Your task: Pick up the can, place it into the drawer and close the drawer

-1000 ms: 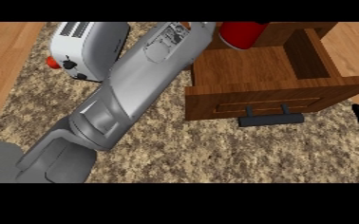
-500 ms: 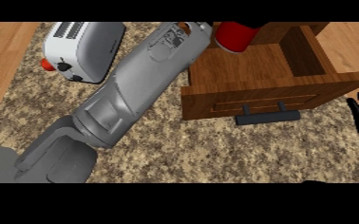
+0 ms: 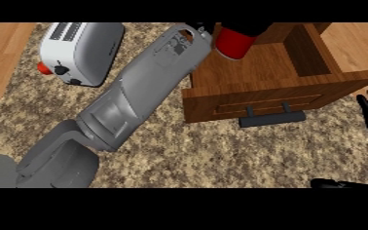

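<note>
I see the left hand point(image 3: 248, 27) curled round the red can point(image 3: 234, 43), which hangs just below its fingers, over the open drawer point(image 3: 248, 75). By my reading pickup is done; release into the drawer and closing by its handle point(image 3: 271, 118) remain. Right hand point(image 3: 361, 108) barely shows at the edge; fingers unreadable.

Drawer point(image 3: 251, 73) — brown wood with visible grain, satin finish; its handle point(image 3: 271, 118) is dark and matt. Counter point(image 3: 215, 151): speckled stone in tan and brown. Toaster point(image 3: 78, 48) — smooth pale metal. Can point(image 3: 234, 43): smooth red surface. Forearm point(image 3: 144, 87): smooth grey shell, matt.
</note>
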Motion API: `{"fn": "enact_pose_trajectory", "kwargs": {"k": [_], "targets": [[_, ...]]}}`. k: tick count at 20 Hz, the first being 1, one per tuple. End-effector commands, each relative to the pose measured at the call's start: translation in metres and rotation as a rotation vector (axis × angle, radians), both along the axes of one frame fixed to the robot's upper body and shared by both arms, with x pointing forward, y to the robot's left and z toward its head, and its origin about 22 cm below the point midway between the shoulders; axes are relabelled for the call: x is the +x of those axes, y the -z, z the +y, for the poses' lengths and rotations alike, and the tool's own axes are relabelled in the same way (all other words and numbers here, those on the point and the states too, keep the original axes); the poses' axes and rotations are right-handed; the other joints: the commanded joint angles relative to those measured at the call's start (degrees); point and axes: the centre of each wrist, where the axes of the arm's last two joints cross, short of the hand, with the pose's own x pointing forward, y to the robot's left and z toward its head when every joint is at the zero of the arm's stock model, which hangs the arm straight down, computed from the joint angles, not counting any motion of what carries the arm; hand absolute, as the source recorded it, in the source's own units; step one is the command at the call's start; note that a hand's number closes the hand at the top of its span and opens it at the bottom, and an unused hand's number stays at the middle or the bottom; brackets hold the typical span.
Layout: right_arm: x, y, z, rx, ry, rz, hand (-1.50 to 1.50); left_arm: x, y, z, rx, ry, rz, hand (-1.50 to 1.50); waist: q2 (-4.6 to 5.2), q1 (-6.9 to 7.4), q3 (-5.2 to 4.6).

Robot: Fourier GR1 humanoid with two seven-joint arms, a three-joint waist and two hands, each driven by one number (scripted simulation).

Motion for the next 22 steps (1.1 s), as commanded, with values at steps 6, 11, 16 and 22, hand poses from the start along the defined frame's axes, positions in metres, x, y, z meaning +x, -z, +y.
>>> {"fn": "enact_pose_trajectory", "kwargs": {"k": [6,11,16,22], "targets": [[-0.001,-0.007,0.004,-0.008,-0.017,-0.018,-1.50,-0.001,0.030,0.008,0.045,-0.063,0.001,-1.50,0.00,-1.02,-0.01],[0.001,0.000,0.005,0.010,-0.036,-0.010,-1.50,0.003,0.034,0.014,0.014,-0.109,-0.020,-1.50,0.63,-1.83,0.00],[0.002,-0.008,0.001,-0.013,-0.046,-0.023,-1.50,0.004,0.027,0.012,0.004,-0.149,-0.019,-1.50,0.61,-2.28,0.00],[0.001,-0.022,-0.001,-0.175,0.013,-0.103,-1.50,0.001,0.033,0.012,-0.049,-0.135,-0.010,-1.50,0.27,-0.37,-0.11]]}}
